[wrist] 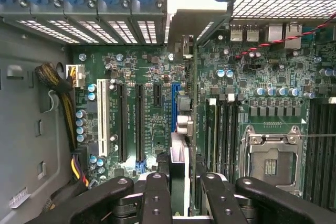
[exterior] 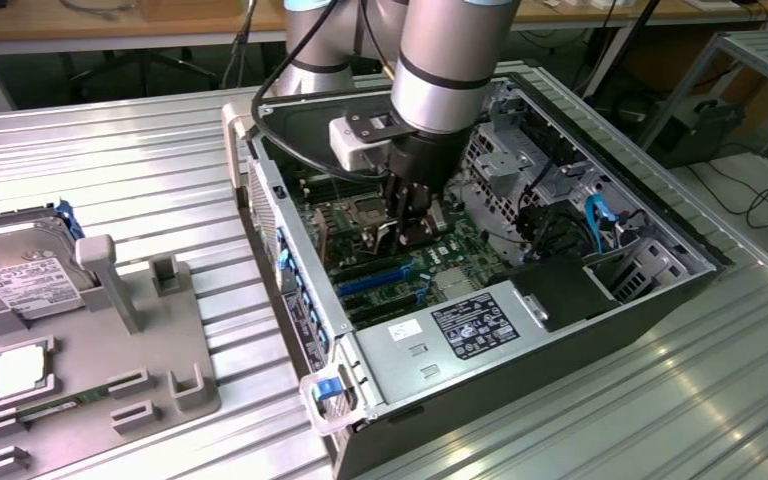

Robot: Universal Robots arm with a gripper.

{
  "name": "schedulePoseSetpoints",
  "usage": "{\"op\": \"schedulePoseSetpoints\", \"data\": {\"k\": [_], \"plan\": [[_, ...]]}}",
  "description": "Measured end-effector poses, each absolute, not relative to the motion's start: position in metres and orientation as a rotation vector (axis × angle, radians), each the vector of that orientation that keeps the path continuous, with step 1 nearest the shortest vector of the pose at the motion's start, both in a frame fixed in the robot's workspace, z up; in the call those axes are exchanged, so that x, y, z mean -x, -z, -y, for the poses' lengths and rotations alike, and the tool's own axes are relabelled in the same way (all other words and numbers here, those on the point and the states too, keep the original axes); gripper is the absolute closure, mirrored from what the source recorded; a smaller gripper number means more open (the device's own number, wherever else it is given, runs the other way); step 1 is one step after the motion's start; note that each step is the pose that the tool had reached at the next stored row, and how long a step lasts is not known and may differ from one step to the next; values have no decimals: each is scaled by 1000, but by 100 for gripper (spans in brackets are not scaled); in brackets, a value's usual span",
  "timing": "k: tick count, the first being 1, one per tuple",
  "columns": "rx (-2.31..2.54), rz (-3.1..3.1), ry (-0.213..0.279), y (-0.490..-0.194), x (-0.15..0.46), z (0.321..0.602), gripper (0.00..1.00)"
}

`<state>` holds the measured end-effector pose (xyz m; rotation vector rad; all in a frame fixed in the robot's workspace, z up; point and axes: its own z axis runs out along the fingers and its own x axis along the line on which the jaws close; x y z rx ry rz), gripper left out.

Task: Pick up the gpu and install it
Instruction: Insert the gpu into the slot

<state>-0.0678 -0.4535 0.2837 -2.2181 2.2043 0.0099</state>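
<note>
My gripper [exterior: 408, 228] reaches down inside the open computer case [exterior: 651, 290], over the motherboard [wrist: 136, 72]. It is shut on the gpu [wrist: 192, 129], a thin dark card that the wrist view catches edge-on between the two black fingers [wrist: 157, 198]. The card's pale metal bracket [wrist: 197, 11] faces the row of rear slot openings in the case. The card runs along the blue expansion slot [wrist: 176, 106], very close to it. Whether it sits in the slot I cannot tell. In the exterior view the gpu [exterior: 406, 240] is a dark sliver below the fingers.
The empty CPU socket [wrist: 270, 156] and memory slots flank the card. The power supply [exterior: 471, 325] and drive cage [exterior: 544, 150] crowd the case. On the exterior view's left, a grey fixture tray [exterior: 157, 340] holds a hard drive [exterior: 17, 275], a CPU [exterior: 17, 370] and a memory stick [exterior: 51, 410].
</note>
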Motion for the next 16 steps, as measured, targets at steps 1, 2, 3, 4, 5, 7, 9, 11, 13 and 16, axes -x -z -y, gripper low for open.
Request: {"op": "schedulePoseSetpoints", "data": {"k": [1, 2, 3, 4, 5, 7, 9, 11, 13, 16], "plan": [[2218, -2205, -11, -283, 68, 453, 73], [2218, -2205, -11, -281, 68, 453, 73], [2219, -2205, -12, -279, 68, 453, 73], [2219, -2206, -13, -278, 68, 453, 73], [2220, -2206, -14, -277, 68, 453, 73], [2221, -2207, -18, -274, 68, 454, 73], [2222, -2208, -19, -272, 68, 454, 73], [2222, -2208, -19, -270, 68, 454, 73], [2212, -2198, 2, -270, 68, 454, 73], [2207, -2192, 14, -268, 69, 454, 73]]}}
